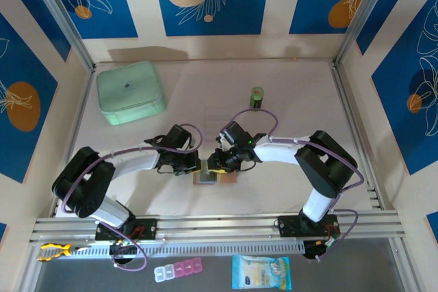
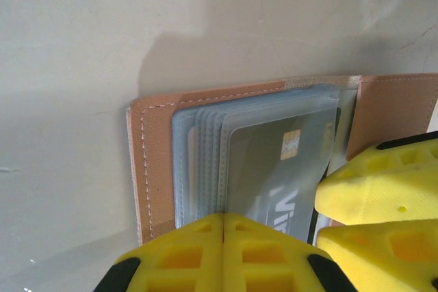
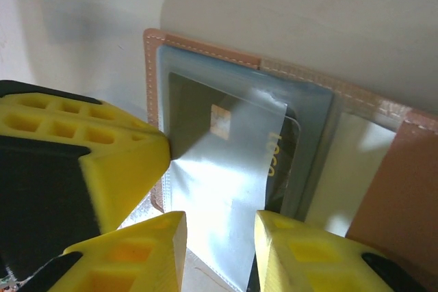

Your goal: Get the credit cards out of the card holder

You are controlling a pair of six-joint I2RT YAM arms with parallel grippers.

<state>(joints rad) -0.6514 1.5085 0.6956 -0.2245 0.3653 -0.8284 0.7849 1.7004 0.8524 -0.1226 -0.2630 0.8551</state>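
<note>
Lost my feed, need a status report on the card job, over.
Left gripper shut, tip down on open pinkish-tan leather card holder. Right gripper open, astride clear plastic sleeve. Dark chip card not yet out.

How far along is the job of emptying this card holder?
Done: the card holder lies open. In hand: the left fingers, shut, seem to press its sleeves while the right fingers straddle a clear sleeve. Remaining: the credit card sits inside its sleeve.

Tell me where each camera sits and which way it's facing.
Top external: above and behind, looking down at the table; left arm and right arm show.
Left wrist: on the left arm, facing the card holder; left gripper shut.
Right wrist: on the right arm, same target; right gripper open.
Both wrist views share the card holder.
</note>
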